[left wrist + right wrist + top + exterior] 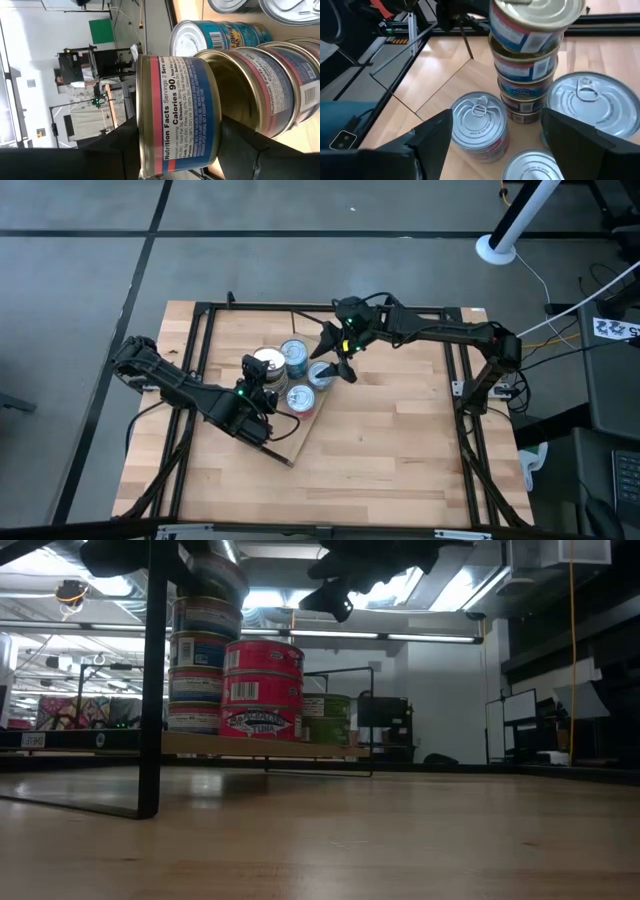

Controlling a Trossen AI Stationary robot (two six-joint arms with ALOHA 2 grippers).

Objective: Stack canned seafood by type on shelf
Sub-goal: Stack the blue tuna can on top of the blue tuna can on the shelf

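Observation:
A blue-and-red labelled tin [175, 115] is in my left gripper [257, 373], which is shut on it over a tall stack of like tins [525, 75] on the plywood shelf [300, 428]. In the low view the tin [215, 575] sits tilted at the stack's top. Whether it touches the tin below, I cannot tell. Red tins [262, 690] and green ones [325, 718] stand on their bases beside the stack. My right gripper [496, 122] hovers open above silver-lidded tins [480, 125], touching nothing, just right of the stack [335, 360]. My left gripper pinches the tin between its two fingers, one finger [120, 145] against the lid end and the other [250, 145] against the base end [215, 135], at the side nearest the wrist. The fingers come in about level from the table's near-left. The tin is slightly tilted atop the stack.
Several more tins with pull tabs [590, 107] stand close around the stack on the shelf. Dark frame bars [205, 360] run around the table, and one black post [150, 680] stands in front of the stack. Bare slatted tabletop [400, 440] lies to the right and near side.

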